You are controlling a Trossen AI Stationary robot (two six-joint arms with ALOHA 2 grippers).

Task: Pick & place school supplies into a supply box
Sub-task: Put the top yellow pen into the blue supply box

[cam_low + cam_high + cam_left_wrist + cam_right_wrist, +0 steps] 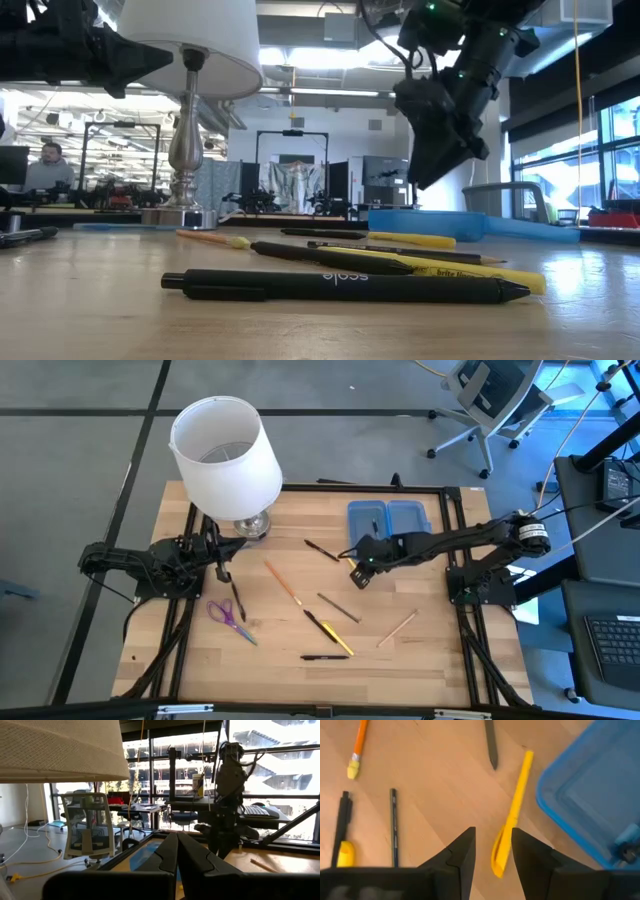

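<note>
Yellow pen [512,827] lies between right end effector [492,852] fingers.

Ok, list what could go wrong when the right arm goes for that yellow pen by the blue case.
1. The right gripper hangs above the yellow pen with its fingers open, lined up over one end only. Closing there could tip or flick the pen rather than lift it.
2. The pen lies close beside the blue case, so a descending finger might nudge the case's wall.
The left gripper waits shut beside the lamp.
</note>
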